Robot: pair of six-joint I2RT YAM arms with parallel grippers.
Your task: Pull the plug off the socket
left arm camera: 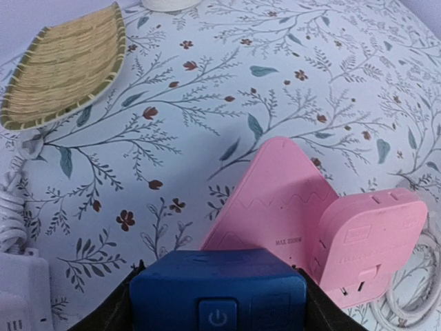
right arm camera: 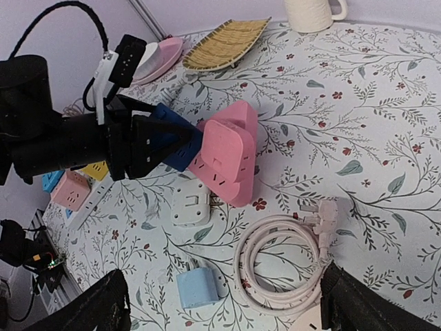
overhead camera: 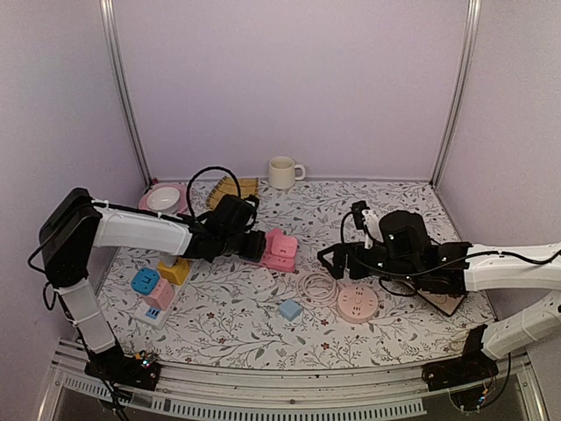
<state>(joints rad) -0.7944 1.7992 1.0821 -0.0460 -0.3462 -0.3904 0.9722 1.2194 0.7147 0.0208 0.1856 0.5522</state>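
My left gripper (overhead camera: 248, 244) is shut on a dark blue plug (left arm camera: 217, 293) with a power button. The plug sits against the edge of a pink socket block (left arm camera: 275, 200), which is tilted up off the table. In the right wrist view the blue plug (right arm camera: 176, 138) touches the side of the pink socket (right arm camera: 231, 155); its prongs are hidden. A pink cube adapter (left arm camera: 368, 241) sits on the socket's right end. My right gripper (overhead camera: 340, 260) is open and empty, hovering over a coiled white cable (right arm camera: 282, 258), apart from the socket.
A white adapter (right arm camera: 189, 207) and a light blue adapter (right arm camera: 198, 288) lie near the socket. A round pink socket (overhead camera: 358, 303) lies under my right arm. A white strip with coloured adapters (overhead camera: 153, 294) is at left. Cup (overhead camera: 282, 172), bamboo tray (overhead camera: 230, 187) and white bowl on a pink plate (overhead camera: 164, 198) stand at the back.
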